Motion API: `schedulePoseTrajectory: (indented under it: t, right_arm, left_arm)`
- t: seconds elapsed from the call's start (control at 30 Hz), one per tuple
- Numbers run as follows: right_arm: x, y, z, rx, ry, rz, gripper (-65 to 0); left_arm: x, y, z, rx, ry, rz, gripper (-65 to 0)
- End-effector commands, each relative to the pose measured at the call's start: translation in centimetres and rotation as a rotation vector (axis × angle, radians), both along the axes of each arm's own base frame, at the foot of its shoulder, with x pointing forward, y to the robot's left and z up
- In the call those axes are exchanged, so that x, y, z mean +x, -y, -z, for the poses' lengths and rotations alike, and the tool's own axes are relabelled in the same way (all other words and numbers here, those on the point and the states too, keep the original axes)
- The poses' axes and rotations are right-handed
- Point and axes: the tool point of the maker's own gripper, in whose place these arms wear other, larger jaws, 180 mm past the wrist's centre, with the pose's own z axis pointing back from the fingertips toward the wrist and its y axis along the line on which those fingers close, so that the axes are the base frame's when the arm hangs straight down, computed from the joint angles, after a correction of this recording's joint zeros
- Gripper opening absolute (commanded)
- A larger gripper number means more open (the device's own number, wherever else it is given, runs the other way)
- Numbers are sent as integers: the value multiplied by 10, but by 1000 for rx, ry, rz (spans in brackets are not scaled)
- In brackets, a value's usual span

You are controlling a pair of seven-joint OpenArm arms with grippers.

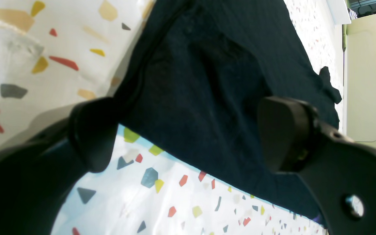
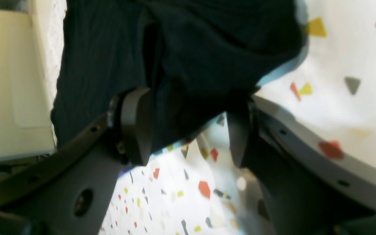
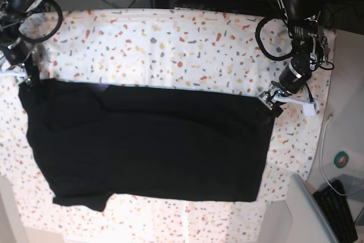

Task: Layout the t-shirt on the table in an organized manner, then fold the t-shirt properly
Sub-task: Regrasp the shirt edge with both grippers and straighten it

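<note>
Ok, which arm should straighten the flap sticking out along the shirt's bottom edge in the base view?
Probably the right: the flap lies on its side of the shirt, and its end effector is open. The left end effector is at the opposite side.

- Left arm (image 3: 298, 38): comes in at the upper right of the base view, reaching down toward the right middle.
- Left gripper (image 1: 188, 130): jaws wide apart, one finger at the left of its wrist view, the other at the right.
- Right arm (image 3: 25, 18): at the upper left of the base view, slanting down to the left edge.
- Right gripper (image 2: 188, 129): jaws apart, fingers at lower left and lower right of its wrist view.
</note>
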Motion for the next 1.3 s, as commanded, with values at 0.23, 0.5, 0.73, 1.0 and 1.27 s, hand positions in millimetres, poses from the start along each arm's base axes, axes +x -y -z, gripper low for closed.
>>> schedulePoseTrajectory:
  t: [0.23, 0.5, 0.73, 1.0, 1.27]
  right_arm:
    - [-36, 13, 5, -14, -55, 68, -315]
    - [-22, 22, 1, -13, -56, 140, -309]
    - [5, 36, 10, 53, -52, 181, -311]
    - [16, 26, 11, 68, -57, 144, -314]
    - [20, 16, 13, 60, -67, 100, -317]
  left_arm:
    - [2, -2, -2, 7, -4, 9, 0]
    - [6, 7, -3, 7, -1, 36, 0]
    - [6, 20, -1, 9, -8, 77, 0]
    - [4, 19, 1, 8, -13, 72, 0]
    - [7, 26, 1, -9, -6, 71, -115]
